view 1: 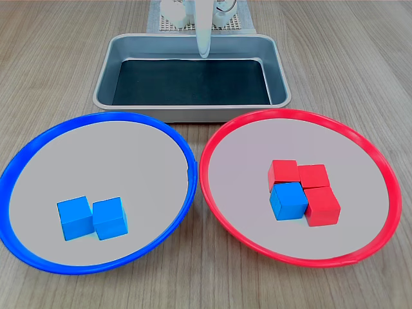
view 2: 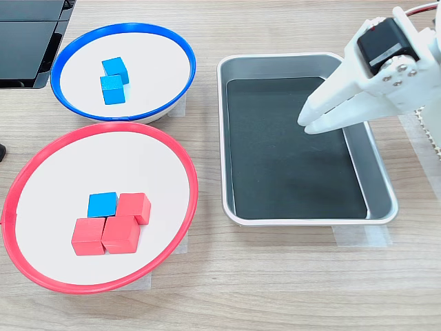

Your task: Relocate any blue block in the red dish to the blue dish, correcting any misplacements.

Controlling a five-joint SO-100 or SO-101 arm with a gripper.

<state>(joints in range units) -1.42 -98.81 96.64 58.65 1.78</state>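
Sitting nearest in the first exterior view, the red dish [view 1: 212, 193] on that view's right holds the blue block [view 1: 288, 200], which touches three red cubes [view 1: 300, 183] packed around it; in the second exterior view the same blue block [view 2: 103, 204] lies at the cluster's upper left inside the red dish [view 2: 180, 157]. Beside it, on the first exterior view's left, the blue dish [view 1: 26, 154] carries two more blue cubes [view 1: 92, 217] side by side and touching. Both dishes rest on a wooden surface [view 1: 347, 71]. Farther back stands a rectangular metal tray [view 1: 105, 71] with a dark floor. Above the tray hangs the white pincer [view 2: 308, 124], its jaws nearly together with only a thin gap and nothing between them, well apart from both dishes.
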